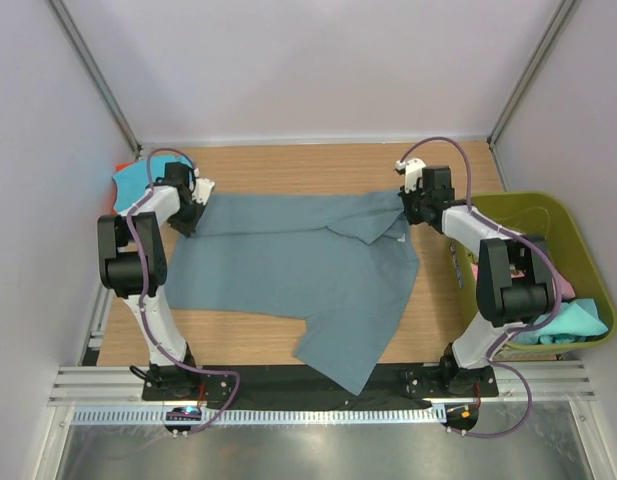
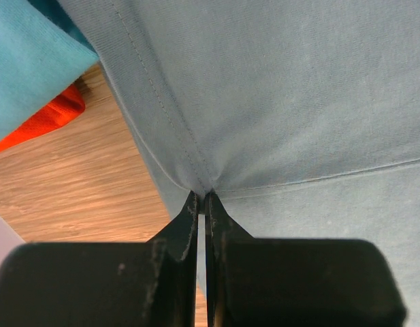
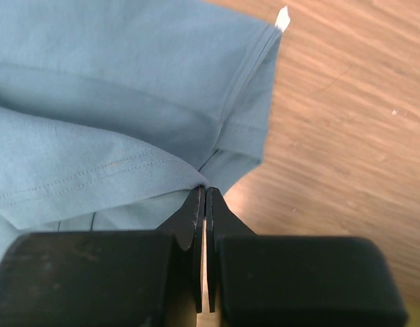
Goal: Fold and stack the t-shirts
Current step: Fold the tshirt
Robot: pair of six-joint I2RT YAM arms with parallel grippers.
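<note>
My right fingers (image 3: 191, 225) are pressed together with only a thin slit between them, and their dark tips pinch a stitched edge of the slate blue-grey t-shirt (image 3: 128, 88). The cloth spreads up and to the left of the tips in soft overlapping folds, with a double row of stitching running along the nearest fold. A hemmed edge runs up toward the top right, where a small white label (image 3: 283, 18) sticks out at the corner. Bare wood-grain tabletop (image 3: 346, 136) fills the right side.
</note>
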